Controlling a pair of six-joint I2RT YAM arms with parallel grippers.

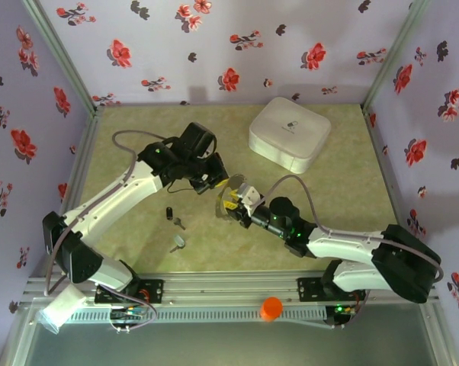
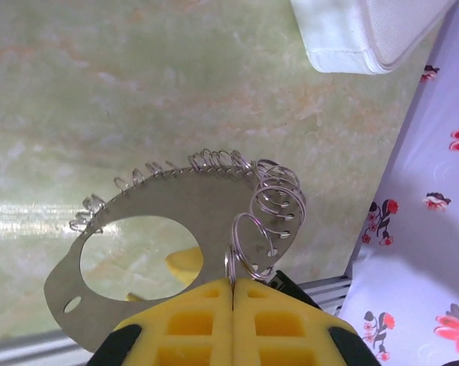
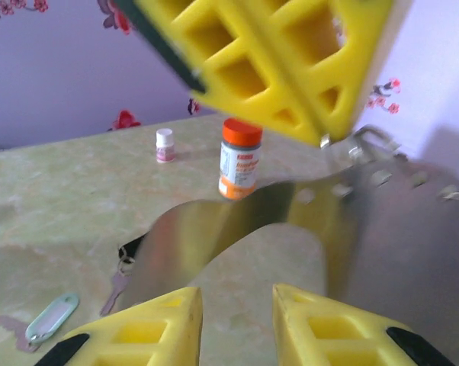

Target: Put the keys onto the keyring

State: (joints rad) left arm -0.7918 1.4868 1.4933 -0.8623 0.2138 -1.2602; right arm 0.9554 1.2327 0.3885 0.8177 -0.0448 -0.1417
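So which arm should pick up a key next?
Probably right: the right gripper has jaws apart, gripping nothing, while the left gripper is shut on a ring of the metal plate. The keys lie loose on the table.

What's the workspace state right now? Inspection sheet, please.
Surface: green marbled tabletop.
Job's things: black-headed key and silver-grey key lie loose on it; keyring hangs on a metal plate edged with rings.
Clutter: white box; orange-capped vial; small white vial.
End effectors: left end effector shut on the keyring; right end effector open at the plate.
Cables: left cable, right cable arch over their arms.
Surroundings: floral walls.
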